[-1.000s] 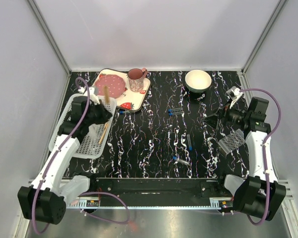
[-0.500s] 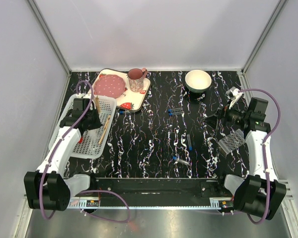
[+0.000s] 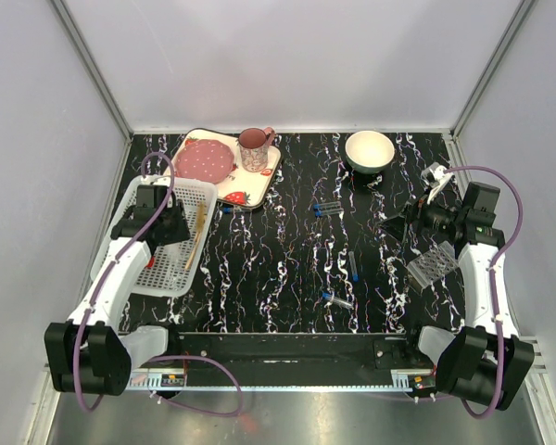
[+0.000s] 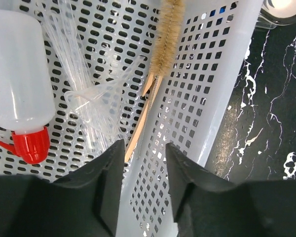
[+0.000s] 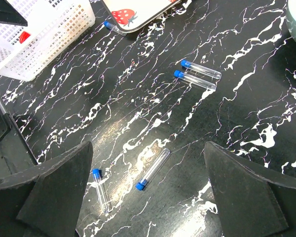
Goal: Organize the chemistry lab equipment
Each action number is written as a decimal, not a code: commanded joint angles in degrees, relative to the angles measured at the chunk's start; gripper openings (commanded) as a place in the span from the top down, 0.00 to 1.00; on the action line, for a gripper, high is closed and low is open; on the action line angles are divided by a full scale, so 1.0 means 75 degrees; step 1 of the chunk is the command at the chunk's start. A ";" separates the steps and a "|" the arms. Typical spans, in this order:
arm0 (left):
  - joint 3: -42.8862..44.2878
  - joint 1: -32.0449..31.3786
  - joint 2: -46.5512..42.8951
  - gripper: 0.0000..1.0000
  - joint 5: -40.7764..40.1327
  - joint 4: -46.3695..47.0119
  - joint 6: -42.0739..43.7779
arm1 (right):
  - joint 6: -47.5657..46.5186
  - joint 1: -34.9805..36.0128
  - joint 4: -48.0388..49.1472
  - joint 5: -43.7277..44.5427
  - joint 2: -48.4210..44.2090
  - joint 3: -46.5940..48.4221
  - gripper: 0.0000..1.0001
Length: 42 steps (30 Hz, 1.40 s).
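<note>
Test tubes (image 3: 329,209) lie loose across the middle of the overhead frame, and you have the right gripper (image 5: 148,153) nearer, fingers wide and empty, one tube (image 5: 153,169) slanting lower-left to upper-right between them; the left gripper (image 4: 144,148) hangs narrowly parted, empty, over the basket (image 4: 227,74)

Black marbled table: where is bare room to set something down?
Bare: the stretch between the white perforated basket and the blue-capped clear test tubes; also the back gap between the strawberry-print tray and white bowl. Crowded: centre-right, tubes beside the clear perforated rack.
</note>
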 commanded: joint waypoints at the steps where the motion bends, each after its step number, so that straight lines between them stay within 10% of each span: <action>1: -0.0040 0.0043 -0.0564 0.55 0.0032 0.0181 0.0123 | -0.0168 -0.0037 -0.0073 0.0078 0.0007 0.0039 0.00; 16: -0.0310 0.0055 -0.1748 0.02 0.0502 0.0521 0.0193 | -0.0297 -0.0107 -0.0096 0.0172 0.0089 0.0003 0.00; 42: -0.0497 -0.0004 -0.2276 0.01 0.3302 0.1142 0.0568 | -0.0719 -0.0166 -0.0085 -0.0145 0.0335 -0.0442 0.00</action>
